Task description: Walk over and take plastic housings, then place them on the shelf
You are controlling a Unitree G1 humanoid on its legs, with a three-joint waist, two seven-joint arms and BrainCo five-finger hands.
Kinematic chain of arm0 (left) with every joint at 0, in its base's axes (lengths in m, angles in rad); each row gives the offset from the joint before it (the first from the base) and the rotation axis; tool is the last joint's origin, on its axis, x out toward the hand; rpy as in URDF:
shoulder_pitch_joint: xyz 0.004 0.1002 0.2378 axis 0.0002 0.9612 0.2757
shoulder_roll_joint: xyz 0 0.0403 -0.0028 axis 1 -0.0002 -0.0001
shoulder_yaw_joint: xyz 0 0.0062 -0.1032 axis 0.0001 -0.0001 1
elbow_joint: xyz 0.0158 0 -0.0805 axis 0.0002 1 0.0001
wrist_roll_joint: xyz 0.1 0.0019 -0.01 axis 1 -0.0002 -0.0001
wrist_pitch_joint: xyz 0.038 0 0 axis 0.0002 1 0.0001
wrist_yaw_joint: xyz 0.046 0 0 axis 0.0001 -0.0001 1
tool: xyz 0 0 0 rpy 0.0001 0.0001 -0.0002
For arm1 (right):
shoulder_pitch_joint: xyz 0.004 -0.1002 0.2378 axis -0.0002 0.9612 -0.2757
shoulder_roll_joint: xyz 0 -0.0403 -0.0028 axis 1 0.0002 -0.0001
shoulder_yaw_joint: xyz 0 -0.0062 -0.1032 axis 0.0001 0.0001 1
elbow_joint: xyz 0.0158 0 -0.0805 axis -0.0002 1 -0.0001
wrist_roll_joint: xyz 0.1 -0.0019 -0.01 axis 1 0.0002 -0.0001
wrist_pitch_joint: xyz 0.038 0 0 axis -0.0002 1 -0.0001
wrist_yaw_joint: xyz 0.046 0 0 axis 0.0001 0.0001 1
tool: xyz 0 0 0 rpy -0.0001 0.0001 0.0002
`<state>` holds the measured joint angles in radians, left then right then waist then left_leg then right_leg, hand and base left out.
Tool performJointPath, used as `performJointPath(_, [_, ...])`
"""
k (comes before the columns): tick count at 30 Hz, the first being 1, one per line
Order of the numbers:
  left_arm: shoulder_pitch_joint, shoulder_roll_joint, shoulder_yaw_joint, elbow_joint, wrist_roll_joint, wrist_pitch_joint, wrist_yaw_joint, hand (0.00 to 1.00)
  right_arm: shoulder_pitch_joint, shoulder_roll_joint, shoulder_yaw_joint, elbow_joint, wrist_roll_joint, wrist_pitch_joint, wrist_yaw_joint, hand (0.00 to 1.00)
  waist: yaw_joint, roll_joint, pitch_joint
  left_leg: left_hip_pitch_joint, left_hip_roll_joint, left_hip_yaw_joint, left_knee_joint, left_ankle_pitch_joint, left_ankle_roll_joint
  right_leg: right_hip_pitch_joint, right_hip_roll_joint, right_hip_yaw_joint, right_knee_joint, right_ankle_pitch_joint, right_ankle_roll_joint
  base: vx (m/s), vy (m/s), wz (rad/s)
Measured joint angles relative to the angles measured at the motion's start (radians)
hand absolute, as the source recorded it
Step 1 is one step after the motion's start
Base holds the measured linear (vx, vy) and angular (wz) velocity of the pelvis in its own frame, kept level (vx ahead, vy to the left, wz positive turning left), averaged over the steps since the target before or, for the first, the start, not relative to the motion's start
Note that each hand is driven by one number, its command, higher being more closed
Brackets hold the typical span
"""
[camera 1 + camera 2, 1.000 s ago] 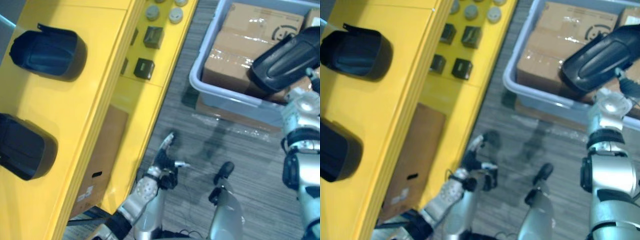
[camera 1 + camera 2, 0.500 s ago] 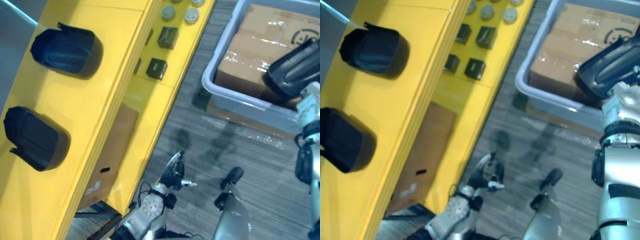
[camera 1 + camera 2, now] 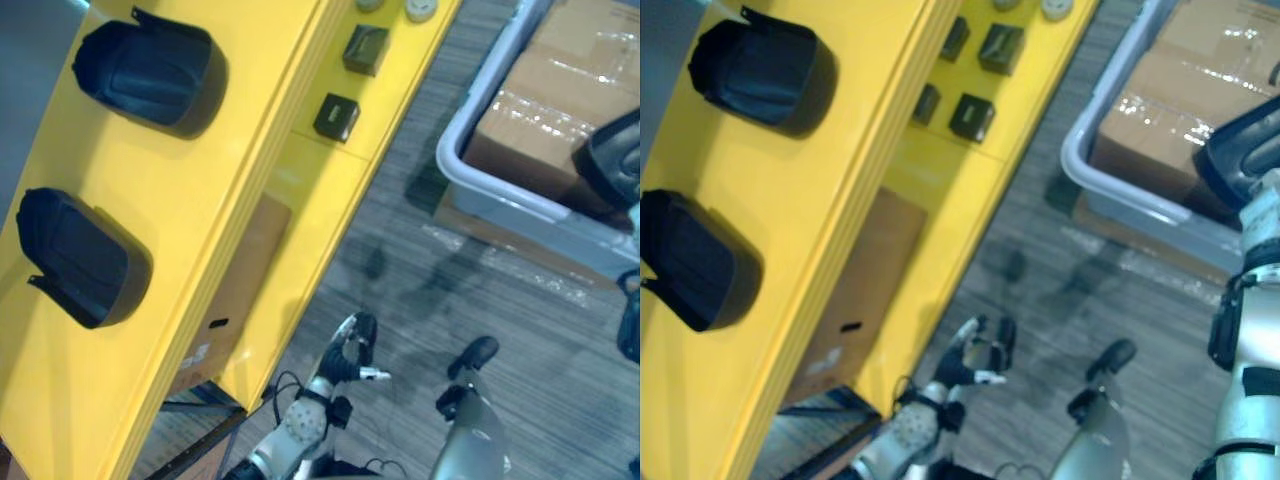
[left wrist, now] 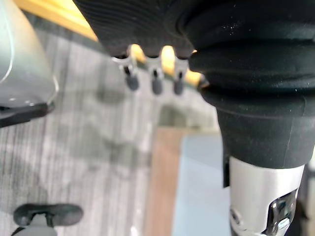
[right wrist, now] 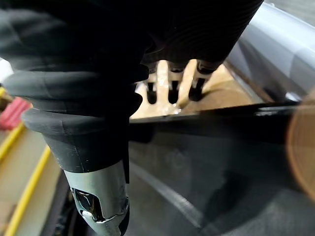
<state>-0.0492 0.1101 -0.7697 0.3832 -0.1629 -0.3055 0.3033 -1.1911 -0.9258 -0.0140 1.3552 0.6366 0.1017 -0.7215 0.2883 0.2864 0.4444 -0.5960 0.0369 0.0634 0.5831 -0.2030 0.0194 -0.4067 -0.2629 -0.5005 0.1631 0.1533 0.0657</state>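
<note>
Two black plastic housings lie on top of the yellow shelf (image 3: 250,150), one further back (image 3: 150,70) and one closer (image 3: 80,255). A third black housing (image 3: 1240,160) lies at the right edge of the eye views, on the boxes in the grey bin. In the right wrist view my right hand (image 5: 172,89) has its fingers still spread at the rim of this housing (image 5: 206,167). My left hand (image 3: 345,355) hangs low over the carpet beside the shelf, fingers (image 4: 153,83) relaxed and holding nothing.
A grey bin (image 3: 500,195) with taped cardboard boxes (image 3: 560,90) stands on the carpet at the right. Small black blocks (image 3: 337,117) and round grey pieces (image 3: 420,8) sit on a lower yellow shelf level. A cardboard box (image 3: 235,290) stands under the shelf.
The whole picture has shifted, so the camera moved: shelf and bin sit further right. The housing in the bin now shows at the right edge. The left hand still hangs low.
</note>
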Motion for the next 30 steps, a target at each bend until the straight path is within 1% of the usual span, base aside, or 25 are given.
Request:
performJointPath(1, [0.003,0.0,0.0,0.0,-0.015,-0.004,0.0,0.0,0.0,-0.015,0.003,0.008,-0.001,0.028,0.0,1.0,0.005,0.0,0.0,-0.001,0.0,-0.003,-0.001,-0.001,0.0,0.0,-0.001,-0.005,0.006,-0.004,-0.001,-0.04,0.013,0.06])
performJointPath(2, [0.004,0.0,0.001,0.0,-0.023,-0.006,0.0,0.0,0.001,-0.024,0.004,0.01,-0.001,0.044,0.0,1.0,0.007,0.002,0.001,-0.002,0.0,-0.005,-0.001,-0.002,0.0,0.0,-0.001,-0.008,0.007,-0.006,-0.001,-0.04,0.01,0.08])
performJointPath(4, [0.008,0.002,0.001,0.0,-0.036,-0.016,0.001,0.0,0.006,-0.066,0.004,0.014,-0.002,0.113,0.011,1.0,0.01,0.002,0.0,-0.018,0.0,-0.014,0.0,-0.005,-0.005,-0.009,-0.001,-0.019,0.008,-0.009,-0.003,-0.04,0.016,0.07])
performJointPath(5, [0.008,0.002,0.001,0.0,-0.036,-0.019,0.001,0.0,0.009,-0.078,0.004,0.015,-0.002,0.125,0.017,1.0,0.012,0.002,0.0,-0.023,0.001,-0.014,0.0,-0.005,-0.005,-0.014,-0.001,-0.02,0.01,-0.009,-0.003,-0.04,0.019,0.02])
performJointPath(7, [0.011,0.006,0.002,0.0,-0.036,-0.021,0.001,0.0,0.028,-0.108,0.0,0.016,-0.003,0.176,0.04,1.0,0.015,0.002,0.0,-0.032,0.005,-0.016,0.003,-0.003,-0.002,-0.022,-0.001,-0.022,0.011,-0.011,-0.003,0.0,0.0,0.0])
performJointPath(9, [0.011,0.009,0.003,-0.002,-0.036,-0.023,0.001,0.0,0.039,-0.118,-0.004,0.018,-0.006,0.219,0.056,1.0,0.015,0.004,-0.001,-0.032,0.006,-0.021,0.005,-0.004,-0.003,-0.023,0.0,-0.024,0.018,-0.019,-0.004,0.0,0.0,0.0])
performJointPath(11, [0.012,0.009,0.006,-0.008,-0.036,-0.026,0.001,0.0,0.039,-0.122,-0.013,0.019,-0.028,0.255,0.084,1.0,0.019,0.005,-0.004,-0.032,0.01,-0.022,0.005,-0.004,-0.003,-0.026,0.002,-0.025,0.023,-0.023,-0.003,0.0,0.0,0.0])
performJointPath(13, [0.014,0.01,0.008,-0.02,-0.037,-0.027,0.001,0.0,0.039,-0.126,-0.013,0.022,-0.068,0.286,0.091,1.0,0.027,0.008,-0.006,-0.032,0.011,-0.026,0.005,-0.005,-0.004,-0.027,0.002,-0.028,0.029,-0.032,-0.003,0.0,0.0,0.03])
performJointPath(14, [0.018,0.011,0.013,-0.032,-0.038,-0.031,0.002,0.0,0.04,-0.128,-0.017,0.026,-0.083,0.31,0.097,1.0,0.029,0.008,-0.006,-0.032,0.012,-0.03,0.006,-0.005,-0.005,-0.027,0.002,-0.033,0.034,-0.036,-0.005,-0.01,0.004,0.06])
performJointPath(16, [0.024,0.019,0.013,-0.046,-0.037,-0.035,0.002,0.0,0.048,-0.128,-0.026,0.026,-0.116,0.337,0.114,1.0,0.031,0.008,-0.006,-0.034,0.012,-0.036,0.008,-0.006,-0.007,-0.024,0.002,-0.04,0.039,-0.042,-0.005,-0.02,0.011,0.08])
performJointPath(19, [0.039,0.045,0.02,-0.064,-0.037,-0.035,0.001,0.0,0.076,-0.128,-0.059,0.023,-0.157,0.345,0.139,1.0,0.031,0.008,-0.006,-0.035,0.011,-0.049,0.011,-0.008,-0.009,-0.016,0.003,-0.053,0.039,-0.046,-0.006,-0.03,0.022,0.11])
performJointPath(22, [0.056,0.046,0.05,-0.073,-0.037,-0.036,0.001,0.0,0.095,-0.128,-0.097,0.006,-0.182,0.344,0.158,1.0,0.032,0.008,-0.006,-0.038,0.011,-0.055,0.013,-0.01,-0.011,-0.012,0.003,-0.062,0.039,-0.048,-0.005,-0.03,0.024,0.06])
performJointPath(24, [0.057,0.05,0.051,-0.083,-0.037,-0.036,0.004,0.0,0.105,-0.124,-0.107,0.004,-0.213,0.33,0.167,1.0,0.032,0.007,-0.006,-0.04,0.011,-0.056,0.014,-0.01,-0.011,-0.012,0.004,-0.064,0.038,-0.048,-0.005,0.0,0.0,0.0])
performJointPath(25, [0.057,0.052,0.051,-0.093,-0.037,-0.039,0.006,0.0,0.107,-0.122,-0.113,0.005,-0.236,0.311,0.177,1.0,0.032,0.007,-0.006,-0.04,0.011,-0.056,0.015,-0.01,-0.011,-0.011,0.004,-0.065,0.038,-0.048,-0.005,0.0,0.0,0.0])
performJointPath(26, [0.057,0.052,0.051,-0.097,-0.037,-0.043,0.007,0.0,0.108,-0.119,-0.114,0.005,-0.255,0.302,0.178,1.0,0.031,0.007,-0.006,-0.041,0.011,-0.056,0.015,-0.01,-0.011,-0.011,0.004,-0.065,0.038,-0.048,-0.005,0.0,0.0,0.0])
performJointPath(28, [0.057,0.053,0.052,-0.11,-0.036,-0.052,0.008,0.0,0.11,-0.105,-0.114,0.008,-0.309,0.268,0.174,1.0,0.031,0.006,-0.005,-0.041,0.012,-0.056,0.015,-0.01,-0.011,-0.012,0.006,-0.065,0.037,-0.048,-0.005,0.0,0.0,0.0])
performJointPath(29, [0.057,0.053,0.053,-0.111,-0.036,-0.058,0.008,0.0,0.11,-0.102,-0.113,0.009,-0.326,0.262,0.174,1.0,0.031,0.006,-0.005,-0.041,0.013,-0.056,0.016,-0.01,-0.011,-0.012,0.006,-0.065,0.037,-0.048,-0.005,0.0,0.0,0.0])
performJointPath(30, [0.057,0.054,0.06,-0.115,-0.036,-0.064,0.008,0.0,0.11,-0.098,-0.111,0.008,-0.349,0.242,0.173,1.0,0.03,0.004,-0.004,-0.041,0.014,-0.056,0.018,-0.01,-0.012,-0.011,0.008,-0.064,0.036,-0.047,-0.005,0.0,0.0,0.0])
